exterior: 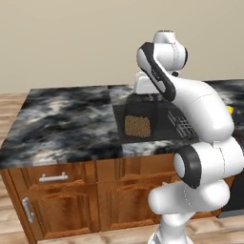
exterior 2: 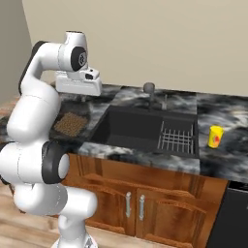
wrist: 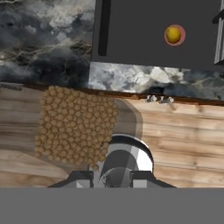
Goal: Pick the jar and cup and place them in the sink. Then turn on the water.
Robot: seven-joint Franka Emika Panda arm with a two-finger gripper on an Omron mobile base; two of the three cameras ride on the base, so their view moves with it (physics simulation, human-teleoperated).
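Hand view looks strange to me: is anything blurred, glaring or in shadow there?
Hand view: sharp and evenly lit, no blur; the jar, close to the lens, looks outsized, with a pale sheen on its glassy part between the gripper tips. Right base view: the sink is a flat dark basin; the cup is crisp, without glare.

The white arm is bending up high and over, pointing its hand straight down. The gripper (wrist: 111, 177) is squeezing the jar (wrist: 76, 127) between its two fingers.
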